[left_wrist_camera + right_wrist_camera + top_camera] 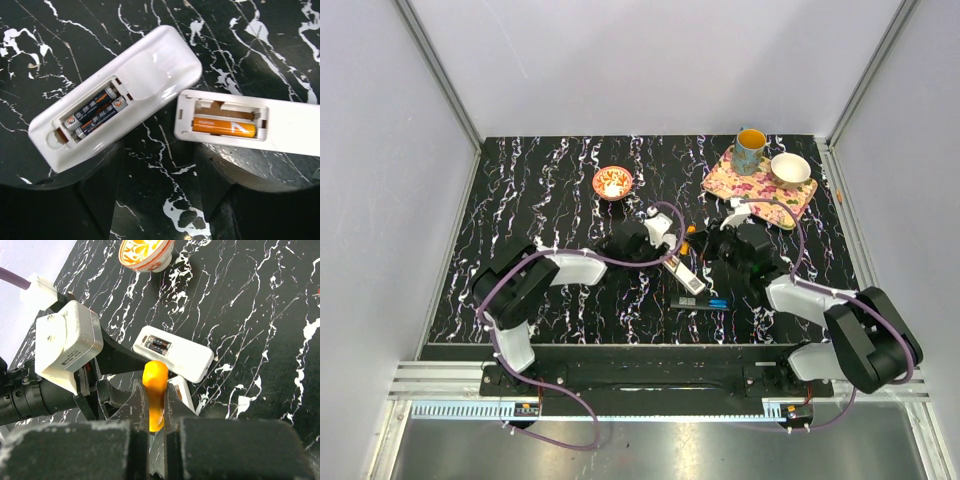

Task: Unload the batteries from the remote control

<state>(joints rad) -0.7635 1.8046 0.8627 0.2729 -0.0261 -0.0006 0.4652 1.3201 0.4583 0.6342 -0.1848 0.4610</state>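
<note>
- The right gripper [155,402] is pinching one orange battery [154,375] upright between its narrowed fingers, carrying it in the air just beside and above the dark-cell remote [147,77].
- That remote is lying back-up on the table [165,30] with its cover off, and two dark-wrapped cells [95,112] are sitting side by side in its bay.
- The second remote [295,125] is lying just beside the dark-cell remote's rounded end, apart by a sliver. A second orange battery [224,127] is filling one of its slots, and the other slot is showing empty.
- The left gripper [161,155] is standing about half open and holding nothing, its fingers straddling the gap where the second remote meets the dark-cell remote. Whether they are pressing on either shell I cannot tell.
- Judging by this, the unloading is under way, with three cells waiting in their bays.
- The next move is calling for the held cell to be set down well apart from the dark-cell remote, then for a fingertip to be worked under a seated cell while the other arm is steadying the shell.
</note>
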